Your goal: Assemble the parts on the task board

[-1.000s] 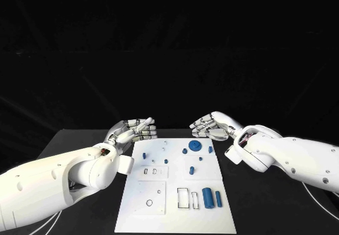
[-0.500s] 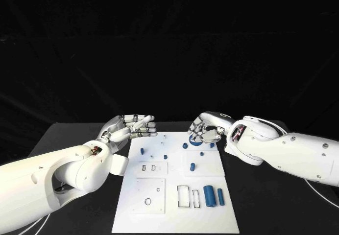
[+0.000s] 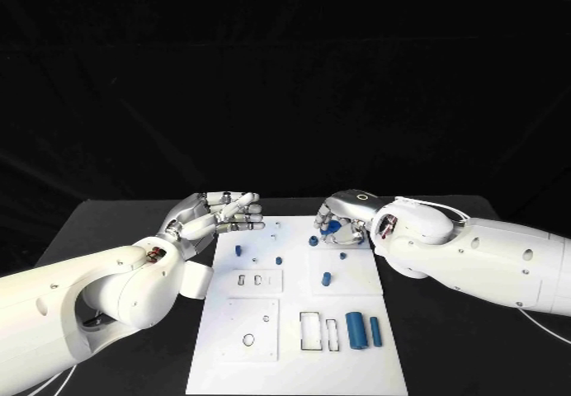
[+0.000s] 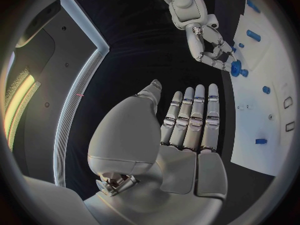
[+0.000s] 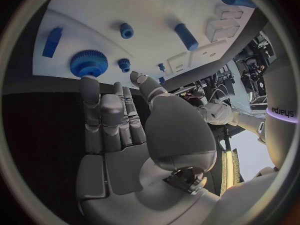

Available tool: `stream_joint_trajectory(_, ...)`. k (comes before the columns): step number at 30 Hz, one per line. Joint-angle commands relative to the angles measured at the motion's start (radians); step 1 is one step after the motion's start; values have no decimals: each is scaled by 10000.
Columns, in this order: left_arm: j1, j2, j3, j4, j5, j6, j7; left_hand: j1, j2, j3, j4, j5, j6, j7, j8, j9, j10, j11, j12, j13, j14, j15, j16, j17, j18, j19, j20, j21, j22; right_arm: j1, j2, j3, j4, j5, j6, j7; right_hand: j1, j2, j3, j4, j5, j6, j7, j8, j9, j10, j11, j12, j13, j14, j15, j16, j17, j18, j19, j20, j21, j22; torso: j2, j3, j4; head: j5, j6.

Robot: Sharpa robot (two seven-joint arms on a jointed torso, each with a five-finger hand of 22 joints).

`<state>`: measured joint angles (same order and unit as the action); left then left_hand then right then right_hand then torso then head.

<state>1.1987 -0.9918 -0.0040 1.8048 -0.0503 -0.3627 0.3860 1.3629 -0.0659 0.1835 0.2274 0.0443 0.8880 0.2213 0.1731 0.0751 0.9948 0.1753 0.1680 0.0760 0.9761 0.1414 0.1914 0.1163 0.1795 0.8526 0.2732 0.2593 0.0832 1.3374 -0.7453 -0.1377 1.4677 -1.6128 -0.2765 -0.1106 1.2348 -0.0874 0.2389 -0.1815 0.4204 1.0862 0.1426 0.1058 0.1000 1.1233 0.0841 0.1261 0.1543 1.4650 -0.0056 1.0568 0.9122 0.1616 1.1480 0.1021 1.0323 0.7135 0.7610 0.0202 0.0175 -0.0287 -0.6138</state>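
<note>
The white task board (image 3: 280,363) lies in the middle of the black table. At its far end lies a blue gear (image 3: 333,226), also seen as the gear (image 5: 89,63) and the gear (image 4: 236,68). My right hand (image 3: 342,219) hovers right at this gear, its fingertips (image 4: 220,64) reaching down beside it and its fingers (image 5: 109,120) curled, closing around it. A smaller gear (image 5: 124,63) sits next to the big one. My left hand (image 3: 223,214) floats over the board's far left corner, fingers (image 4: 190,117) straight and apart, empty.
Near the board's front right lie a thick blue cylinder (image 3: 355,330) and a thinner one (image 3: 375,331). A blue peg (image 3: 326,279) and small blue pieces (image 3: 238,248) stand mid-board. Rectangular slots (image 3: 309,331) and a ring (image 3: 249,339) mark the front.
My right hand has come in to the left and lowered onto the blue gear at the board's far end. The left hand has barely moved. The camera has shifted a little.
</note>
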Motion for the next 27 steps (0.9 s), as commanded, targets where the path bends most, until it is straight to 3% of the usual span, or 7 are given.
stream_joint_trajectory(1,53,-19,13,72,59,199,40,64,-28,-66,9,46,46,53,-47,-14,22,31,-69,-17,-8,42,-59,-4,53,82,5,-45,-14,-3,71,3,-42,-776,425,-441,1,-115,11,107,23,-112,0,-58,16,-166,6,89,30,259,61,444,444,-191,152,21,309,426,126,7,26,22,32)
stream_joint_trajectory(12,114,-67,16,104,60,223,-7,73,-22,-122,29,45,35,83,-99,-37,7,55,-142,-32,-32,62,-131,-11,51,69,16,-86,-48,-9,265,3,-59,-952,469,-498,112,-109,100,214,39,-137,18,-86,57,-373,32,355,107,290,86,1272,1273,-305,464,50,960,1346,239,-9,54,13,122)
stream_joint_trajectory(27,161,-134,17,136,60,255,-53,77,-23,-144,35,45,28,94,-118,-45,2,64,-166,-36,-37,69,-154,-13,50,66,20,-100,-58,-17,505,1,-215,-1024,560,-555,186,-31,287,314,54,-71,30,-66,102,-412,34,559,144,364,91,1859,1879,-403,743,62,1466,2067,356,-26,90,56,84)
